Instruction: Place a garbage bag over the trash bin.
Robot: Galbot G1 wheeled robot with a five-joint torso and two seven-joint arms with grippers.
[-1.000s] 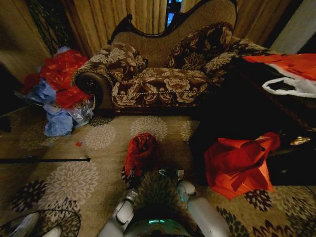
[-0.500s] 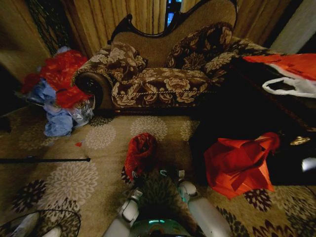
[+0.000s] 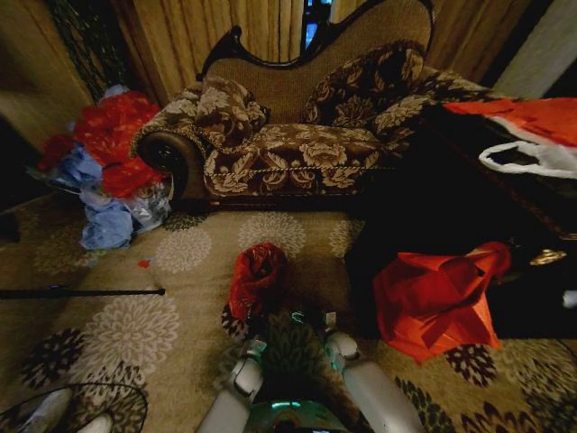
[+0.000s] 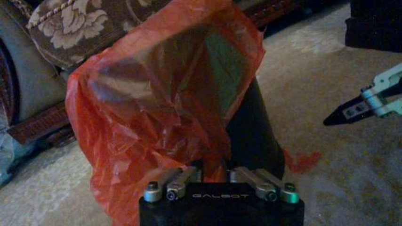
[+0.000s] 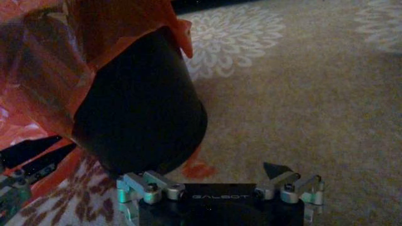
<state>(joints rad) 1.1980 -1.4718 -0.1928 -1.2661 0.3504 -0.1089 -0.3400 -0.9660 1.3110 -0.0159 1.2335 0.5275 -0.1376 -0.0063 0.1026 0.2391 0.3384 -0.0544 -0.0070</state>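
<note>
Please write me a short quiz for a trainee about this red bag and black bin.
1. True or false: the garbage bag covers the trash bin wholly, down to the carpet.
2. Which gripper pinches the bag? A) left gripper B) right gripper C) both
3. Fill in: the right gripper's jaws stand ____ beside the bin.
Key: 1 false, the bin's lower wall is bare; 2 A; 3 open.

Head looks down; 2 wrists close (both share bin (image 4: 254,127)).
</note>
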